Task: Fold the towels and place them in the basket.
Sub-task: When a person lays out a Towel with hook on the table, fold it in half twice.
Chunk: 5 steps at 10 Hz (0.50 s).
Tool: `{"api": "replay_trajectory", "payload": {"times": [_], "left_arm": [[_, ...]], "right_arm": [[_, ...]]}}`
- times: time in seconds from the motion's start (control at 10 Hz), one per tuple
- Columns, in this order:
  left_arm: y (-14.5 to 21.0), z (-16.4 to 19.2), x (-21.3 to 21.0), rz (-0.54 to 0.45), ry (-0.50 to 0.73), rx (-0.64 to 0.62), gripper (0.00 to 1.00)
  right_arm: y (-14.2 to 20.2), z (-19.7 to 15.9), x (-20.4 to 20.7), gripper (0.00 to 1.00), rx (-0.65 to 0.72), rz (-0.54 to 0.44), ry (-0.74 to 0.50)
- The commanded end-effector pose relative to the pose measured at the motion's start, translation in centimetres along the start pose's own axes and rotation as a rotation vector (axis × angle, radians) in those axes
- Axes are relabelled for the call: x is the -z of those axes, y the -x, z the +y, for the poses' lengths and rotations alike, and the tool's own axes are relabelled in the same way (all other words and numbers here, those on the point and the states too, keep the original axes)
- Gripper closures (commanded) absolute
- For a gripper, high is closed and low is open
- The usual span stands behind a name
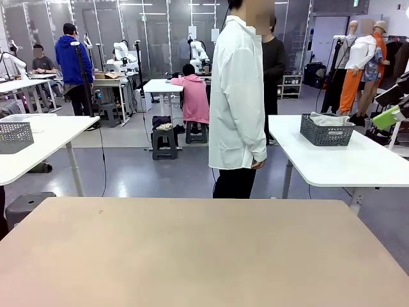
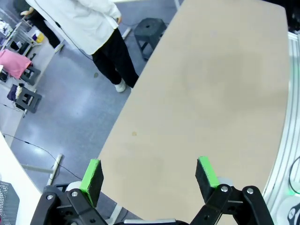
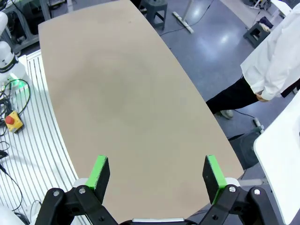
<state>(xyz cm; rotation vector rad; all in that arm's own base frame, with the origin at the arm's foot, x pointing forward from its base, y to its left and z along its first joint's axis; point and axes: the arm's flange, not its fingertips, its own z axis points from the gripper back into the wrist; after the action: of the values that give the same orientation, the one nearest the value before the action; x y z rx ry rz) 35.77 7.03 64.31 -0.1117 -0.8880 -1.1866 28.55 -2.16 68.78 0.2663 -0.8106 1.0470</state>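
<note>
**Tan bench: both end effectors raised and spread**

Left arm is held above the tan bench (image 1: 204, 256), wrist tipped down towards the top. The left end effector (image 2: 149, 173) has its jaws set wide apart, clear of the surface, gripping nothing. Right arm is posed alike, and the right end effector (image 3: 155, 172) is equally spread, off the surface and unloaded. Just beyond the far edge a person (image 1: 238, 96) in a white shirt stands side-on, one hand (image 1: 259, 164) hanging. Farther right, on a white bench (image 1: 345, 163), sits the dark grey basket (image 1: 326, 135) with a pale towel (image 1: 329, 119) lying in it.
</note>
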Motion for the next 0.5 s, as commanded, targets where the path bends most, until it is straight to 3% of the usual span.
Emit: {"api": "replay_trajectory", "payload": {"times": [0.0, 0.4], "left_arm": [[-0.07, 0.28, 0.18, -0.017, -0.023, -0.013, 0.0], [-0.07, 0.28, 0.18, -0.017, -0.023, -0.013, 0.0]], "right_arm": [[0.21, -0.11, 0.26, 0.0, 0.012, 0.002, 0.003], [0.21, -0.11, 0.26, 0.0, 0.012, 0.002, 0.003]]}}
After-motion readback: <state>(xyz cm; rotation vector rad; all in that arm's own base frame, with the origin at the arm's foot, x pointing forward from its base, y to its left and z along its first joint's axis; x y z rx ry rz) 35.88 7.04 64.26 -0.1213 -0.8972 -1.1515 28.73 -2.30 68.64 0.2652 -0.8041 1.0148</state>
